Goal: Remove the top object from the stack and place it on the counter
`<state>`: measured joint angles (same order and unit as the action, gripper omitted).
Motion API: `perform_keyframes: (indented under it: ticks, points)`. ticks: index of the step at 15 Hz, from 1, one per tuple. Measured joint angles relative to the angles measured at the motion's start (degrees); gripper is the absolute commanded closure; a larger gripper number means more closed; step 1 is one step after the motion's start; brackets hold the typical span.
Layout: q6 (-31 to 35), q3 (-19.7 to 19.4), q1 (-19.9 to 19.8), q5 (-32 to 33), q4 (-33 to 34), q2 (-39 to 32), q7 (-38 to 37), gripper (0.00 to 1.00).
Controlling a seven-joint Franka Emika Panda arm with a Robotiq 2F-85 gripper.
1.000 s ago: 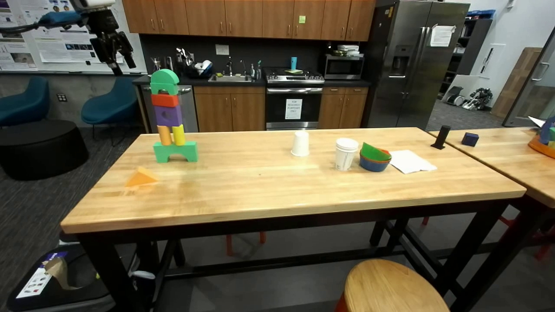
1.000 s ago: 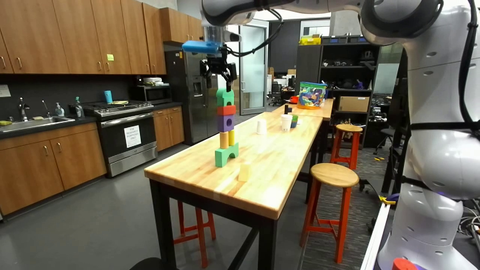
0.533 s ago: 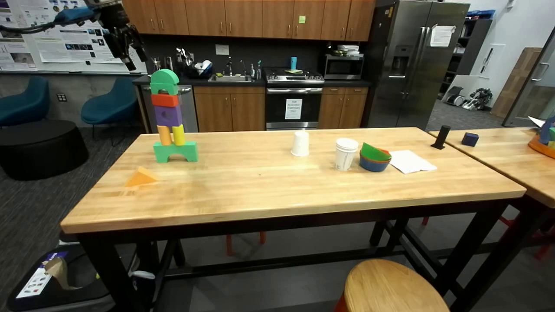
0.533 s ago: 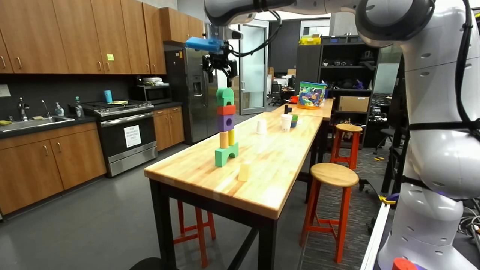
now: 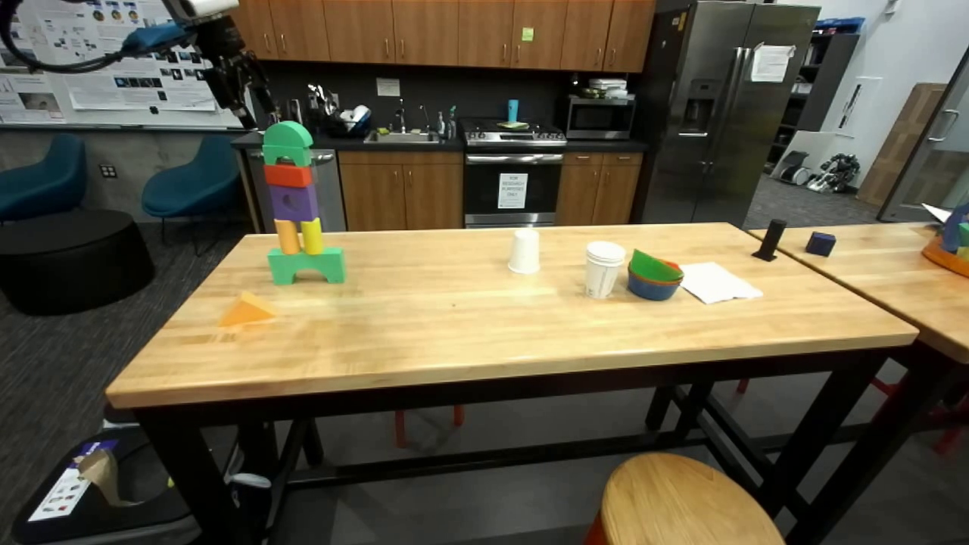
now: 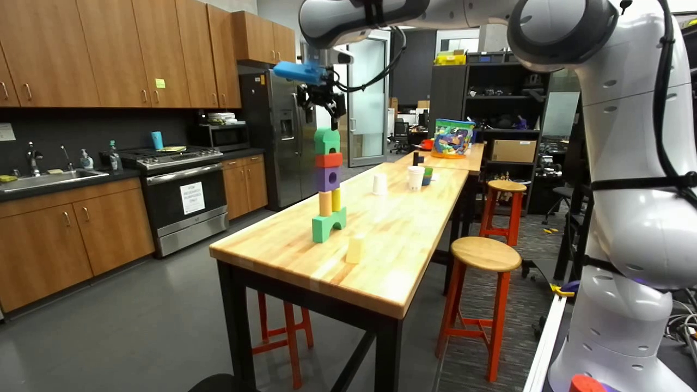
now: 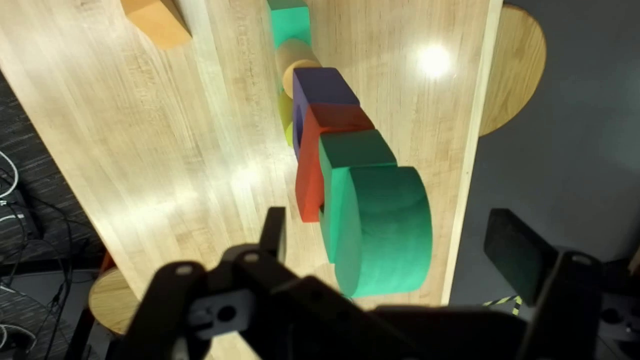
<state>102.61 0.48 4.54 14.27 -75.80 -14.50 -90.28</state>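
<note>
In an exterior view I am observing a light wooden bench [image 5: 454, 329], with a second bench [image 5: 893, 280] adjoining at the right. Far beyond it, wooden cabinets [image 5: 431, 30], a sink [image 5: 403, 137], a stove [image 5: 515, 163], a microwave [image 5: 600, 119] and a refrigerator [image 5: 715, 166] are forming a kitchen row; a stool [image 5: 685, 499] is standing on the near side.

The stack [image 5: 297, 191] is standing upright at the far left of the bench. The top object [image 5: 288, 134], a green half-round block, is resting on a green arch [image 5: 301, 156]. Below these, a red block [image 5: 288, 175] and a purple block [image 5: 306, 203] are bearing on an orange cylinder [image 5: 287, 236] and a yellow cylinder [image 5: 312, 236], both standing on a green base [image 5: 306, 260]. An orange wedge [image 5: 247, 309] is lying nearer and to the left.

Containers: a white cup [image 5: 524, 252] is standing inverted toward the far edge. Right of it, nested white cups [image 5: 602, 274] are standing upright just beside a blue bowl [image 5: 652, 289], which is holding a tilted green bowl [image 5: 649, 266]. On the second bench, in an exterior view, a clear bag [image 6: 454, 124] is holding coloured pieces [image 6: 453, 140] too small to identify.

Jaws: in the wrist view they are standing wide apart, released, one on each side of the top object, with a gap showing between each and the block. In both exterior views they are hanging near the stack's top.
</note>
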Motion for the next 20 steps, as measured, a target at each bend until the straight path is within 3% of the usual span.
perform_keyframes:
  ticks: [20]
  points:
    - [2.87,-1.15,-1.52,0.25,0.04,-1.68,4.18,0.00]
